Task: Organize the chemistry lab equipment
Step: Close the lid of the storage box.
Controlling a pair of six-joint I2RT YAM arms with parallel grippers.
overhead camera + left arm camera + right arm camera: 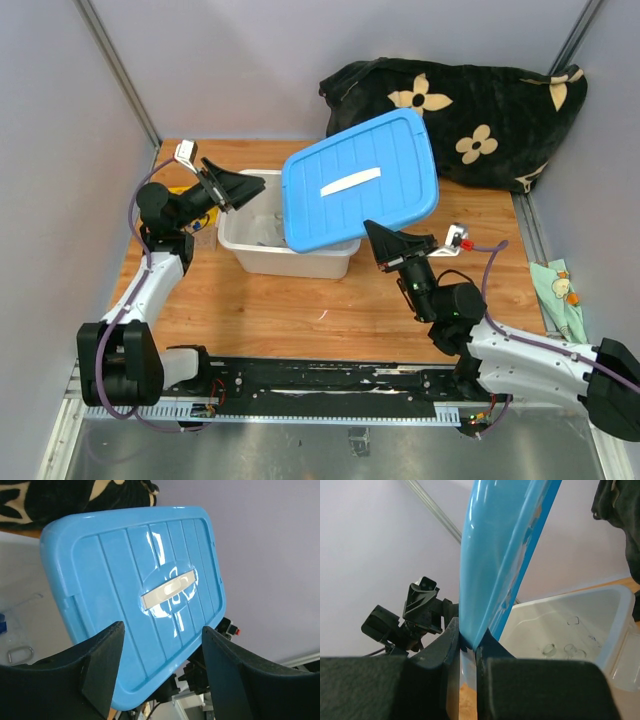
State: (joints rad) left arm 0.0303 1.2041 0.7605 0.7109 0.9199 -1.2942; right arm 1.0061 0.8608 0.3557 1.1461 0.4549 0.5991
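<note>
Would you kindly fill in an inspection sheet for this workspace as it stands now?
Surface: brown wooden tabletop, carrying the tub.
Job's things: small clear glass pieces lie inside the white plastic tub; a yellow item shows behind the left arm, too hidden to identify.
Clutter: black cloth with cream flowers at the far edge; pale green printed cloth to the table's right.
Grippers: left gripper open and empty above the tub's left end; right gripper shut on the ribbed blue plastic lid, which it holds tilted over the tub.
Cables: purple cable loops beside each arm.
Surroundings: plain grey walls.
</note>
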